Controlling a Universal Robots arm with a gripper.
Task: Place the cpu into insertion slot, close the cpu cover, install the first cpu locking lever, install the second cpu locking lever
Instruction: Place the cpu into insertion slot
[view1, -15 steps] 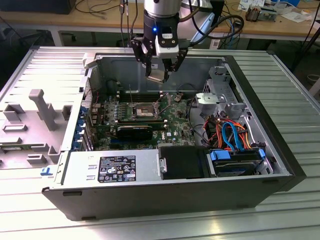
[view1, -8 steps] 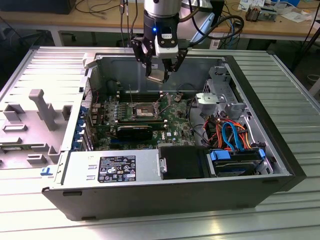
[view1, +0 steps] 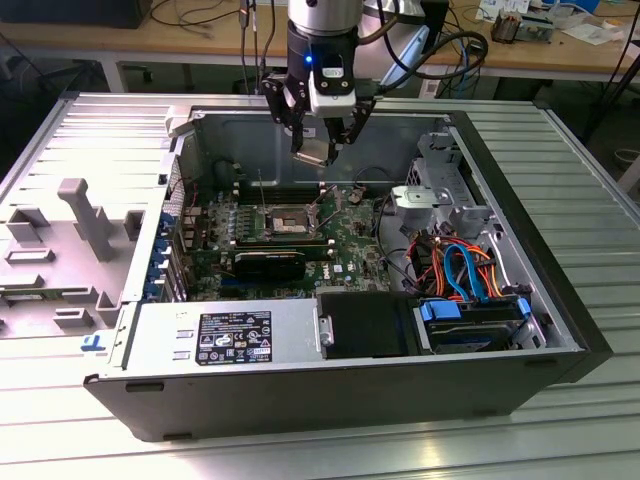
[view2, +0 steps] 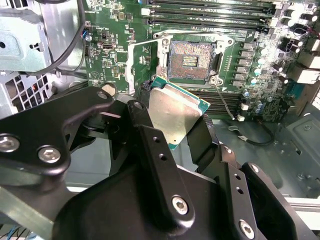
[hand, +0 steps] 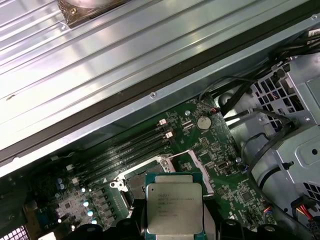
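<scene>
**Holding the chip (view1: 312, 153) in the pincer (view1: 318, 150) above the socket (view1: 288, 215)**

I have the pincer closed on the chip, one black finger (view2: 145, 120) on each of two opposite edges. In the second wrist view the chip (view2: 177, 112) sits tilted between them, its plain silver-grey face towards the camera and a green edge showing along the top. In the first wrist view I see its other face (hand: 174, 207), the metal lid with print on it.

The chip hangs in the air, well clear of the green board (view1: 350, 250). In the exterior view it is above the socket and a little towards the far wall of the computer case (view1: 350, 380). In the second wrist view the socket (view2: 191, 61) lies bare just past the chip's upper edge, its dark centre showing. The thin metal cover (view2: 131, 65) stands lifted at the socket's side. The long black memory slots (view2: 210, 12) run along the board beyond it.

My arm comes down from the top of the exterior view, wrist pointing almost straight down into the open case, fingers angled inward around the chip. Nothing of the pincer touches the board or the case walls.
</scene>
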